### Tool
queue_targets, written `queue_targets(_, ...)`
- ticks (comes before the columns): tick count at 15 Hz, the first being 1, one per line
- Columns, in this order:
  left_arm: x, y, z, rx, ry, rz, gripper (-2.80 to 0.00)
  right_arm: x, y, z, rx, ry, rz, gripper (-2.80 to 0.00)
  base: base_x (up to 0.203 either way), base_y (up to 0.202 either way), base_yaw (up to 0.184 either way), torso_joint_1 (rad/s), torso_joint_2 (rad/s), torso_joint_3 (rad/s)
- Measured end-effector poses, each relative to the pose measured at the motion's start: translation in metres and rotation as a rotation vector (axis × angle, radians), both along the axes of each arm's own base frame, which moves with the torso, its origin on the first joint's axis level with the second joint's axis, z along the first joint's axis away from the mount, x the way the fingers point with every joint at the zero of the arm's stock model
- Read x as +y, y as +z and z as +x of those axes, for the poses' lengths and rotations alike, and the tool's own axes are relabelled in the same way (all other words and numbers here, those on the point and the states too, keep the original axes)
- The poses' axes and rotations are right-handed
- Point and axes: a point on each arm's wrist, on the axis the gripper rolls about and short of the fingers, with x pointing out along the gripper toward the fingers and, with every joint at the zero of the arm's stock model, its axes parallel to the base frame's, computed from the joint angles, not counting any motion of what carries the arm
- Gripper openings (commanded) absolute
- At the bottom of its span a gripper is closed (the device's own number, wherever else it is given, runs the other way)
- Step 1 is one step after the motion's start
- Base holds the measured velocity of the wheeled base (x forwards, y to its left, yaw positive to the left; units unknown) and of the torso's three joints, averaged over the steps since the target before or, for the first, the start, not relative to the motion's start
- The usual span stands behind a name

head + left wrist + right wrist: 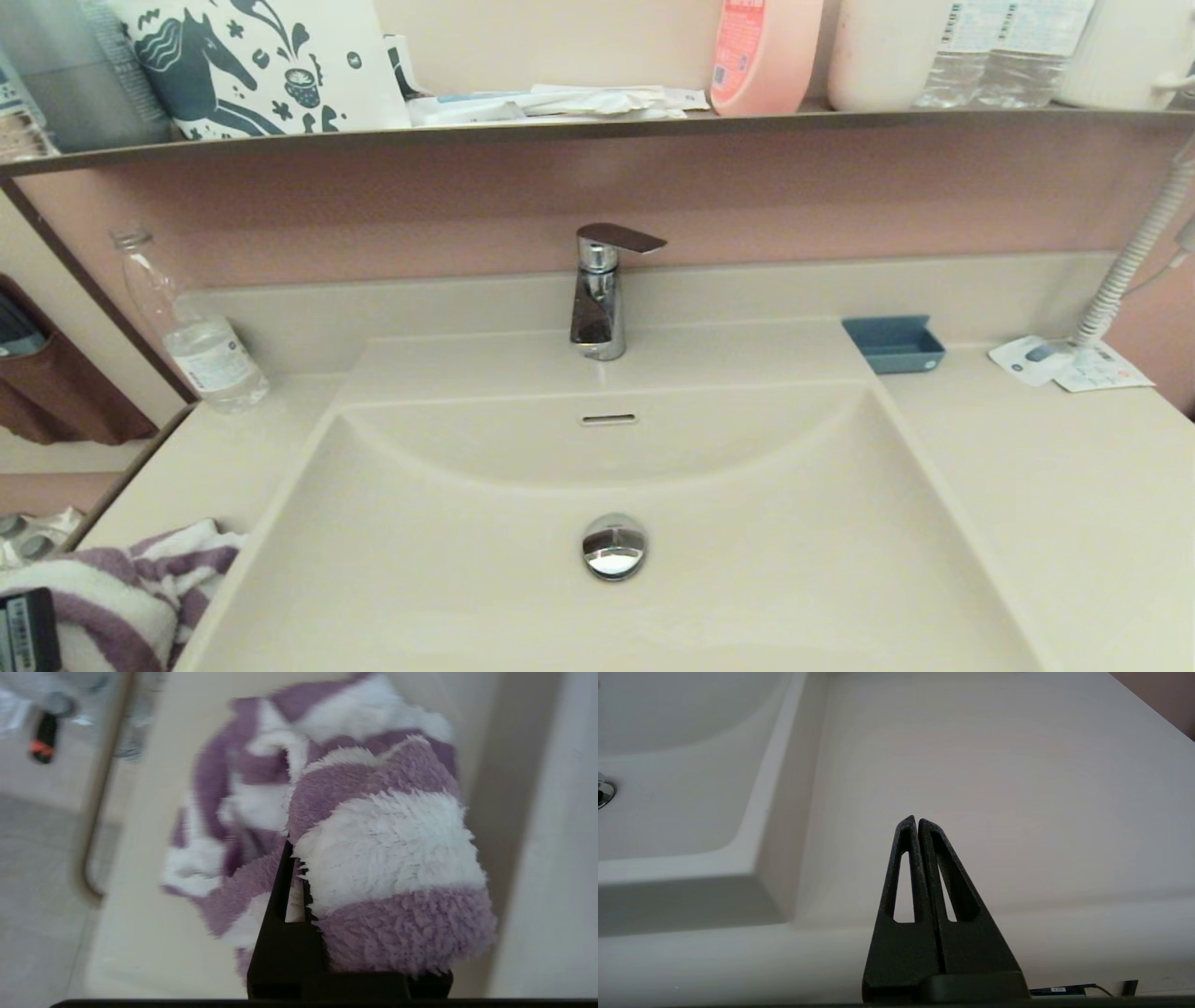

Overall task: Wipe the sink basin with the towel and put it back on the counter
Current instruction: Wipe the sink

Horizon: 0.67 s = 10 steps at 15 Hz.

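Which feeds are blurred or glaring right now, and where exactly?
Left wrist view: the far part of the towel and the background are smeared, while the fold at the left gripper is sharp. Head view: sharp, with bright reflections on the tap and drain plug. Right wrist view: the right gripper and counter are clear; lighting is soft, with no harsh shadows.

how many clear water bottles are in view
3. One water bottle stands on the counter left of the sink. Two more stand side by side on the upper shelf, right end. Others may be hidden there.
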Motion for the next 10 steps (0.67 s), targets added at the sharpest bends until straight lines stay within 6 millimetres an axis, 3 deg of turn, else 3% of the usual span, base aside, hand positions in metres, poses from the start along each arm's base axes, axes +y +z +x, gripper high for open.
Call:
queue_targets(1,-0.001,-0.002,0.002,0.004,-0.021,-0.009,0.00,0.000,0.000,0.000,0.000,0.000,0.000,-2.80,0.000,0.000,0.000,0.000,0.00,0.000)
queue_targets(10,0.003,0.018,0.022,0.078,-0.081,-0.009,0.00,0.000,0.000,0.000,0.000,0.000,0.000,-2.80,0.000,0.000,0.000,0.000,0.00,0.000)
